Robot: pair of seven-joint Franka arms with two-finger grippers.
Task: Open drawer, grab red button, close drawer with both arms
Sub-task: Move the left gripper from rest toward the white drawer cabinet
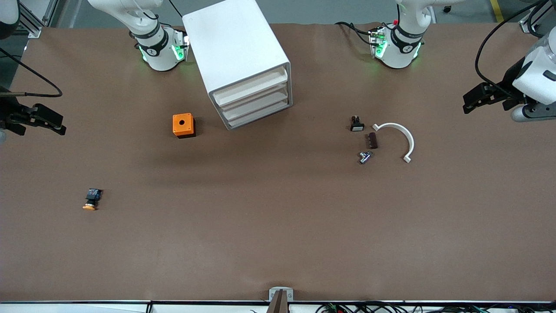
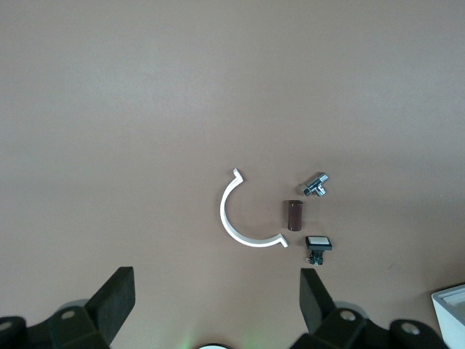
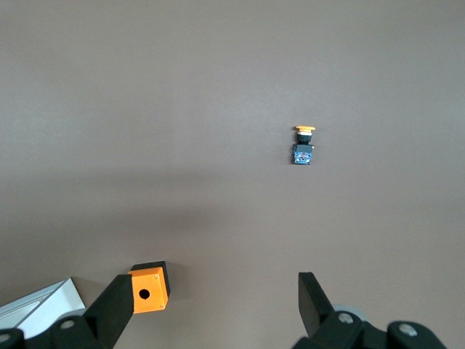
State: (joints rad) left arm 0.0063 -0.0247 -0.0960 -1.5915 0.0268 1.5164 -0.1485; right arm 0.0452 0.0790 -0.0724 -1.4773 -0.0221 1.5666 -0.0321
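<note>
Left claw (image 1: 471, 101) – jaws spread wide, nothing held, hanging high over the left arm's end of the desk (image 1: 278, 226). Its wrist view looks down on a white curved bracket (image 2: 236, 218), a brown block (image 2: 293, 214), a small metal fitting (image 2: 317, 185) and a white-faced switch (image 2: 317, 245), all lying near one another.

Right claw (image 1: 52, 121) – also fully open and empty, up over the right arm's end. Below it, an orange-capped button (image 3: 303, 144) and an orange box (image 3: 150, 289) with a hole.

The white cabinet (image 1: 236, 56) stands between the two bases, turned at an angle; all three drawers (image 1: 254, 98) shut. No red-capped button visible – likely inside a drawer.

Step in hand: opening has not begun. Judgement: approach square to the skewed cabinet front, hook one drawer lip only, pull along the drawer's own line; the other arm may need to brace the cabinet so it does not slide.
</note>
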